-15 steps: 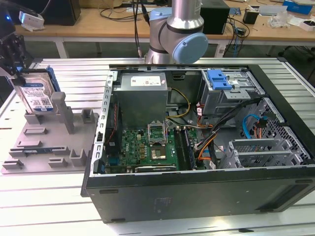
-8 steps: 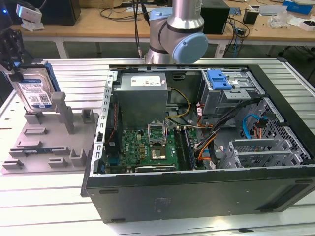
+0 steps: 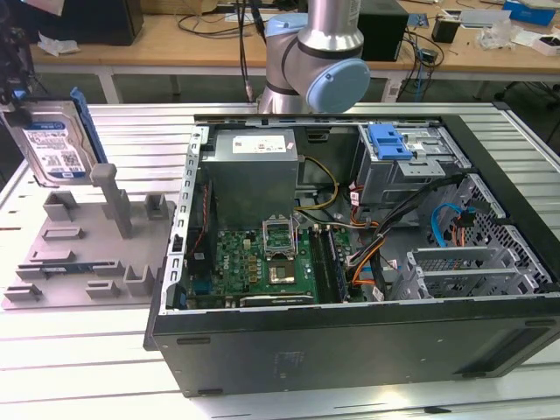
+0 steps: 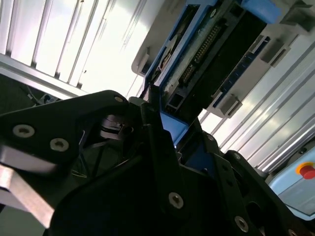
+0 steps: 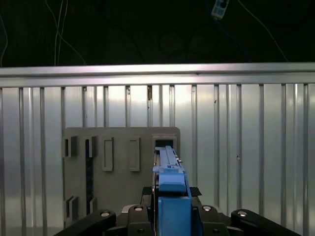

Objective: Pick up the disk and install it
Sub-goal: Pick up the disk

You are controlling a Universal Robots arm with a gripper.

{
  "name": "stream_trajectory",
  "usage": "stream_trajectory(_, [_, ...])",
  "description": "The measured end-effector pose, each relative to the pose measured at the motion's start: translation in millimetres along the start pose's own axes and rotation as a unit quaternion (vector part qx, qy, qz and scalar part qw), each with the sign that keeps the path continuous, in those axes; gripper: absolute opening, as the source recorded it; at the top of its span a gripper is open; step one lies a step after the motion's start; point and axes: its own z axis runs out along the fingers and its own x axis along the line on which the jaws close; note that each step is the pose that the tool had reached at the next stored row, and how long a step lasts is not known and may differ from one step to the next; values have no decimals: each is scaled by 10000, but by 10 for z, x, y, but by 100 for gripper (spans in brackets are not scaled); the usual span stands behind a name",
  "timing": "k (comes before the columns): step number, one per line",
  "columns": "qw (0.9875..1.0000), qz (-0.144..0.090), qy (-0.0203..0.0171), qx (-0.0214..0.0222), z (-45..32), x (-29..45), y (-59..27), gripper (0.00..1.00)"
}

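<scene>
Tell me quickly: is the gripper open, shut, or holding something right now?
Gripper: jaws closed on the blue-framed disk.

Even light in the exterior view, harsh glare on the ribbed table (second wrist view), claw in shadow

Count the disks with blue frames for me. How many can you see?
1: the disk stands upright at the exterior view's left, held by the gripper, by the grey fixture. Others may be hidden inside the drive cage.
</scene>
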Motion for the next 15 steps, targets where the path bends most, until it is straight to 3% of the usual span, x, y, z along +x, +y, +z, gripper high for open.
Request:
stream_trajectory(1, [10000,0,0,1,-34,1,0,36])
stream_trajectory(3, [10000,0,0,9,-221,9,0,36])
stream_trajectory(6, [10000,1,0,16,-409,17,1,36])
stream_trajectory(9, [10000,1,-1,21,-529,22,1,36])
stream_trajectory(12, [10000,1,0,27,-720,30,2,36])
stream_trajectory(15, [10000,1,0,31,-839,35,2,36])
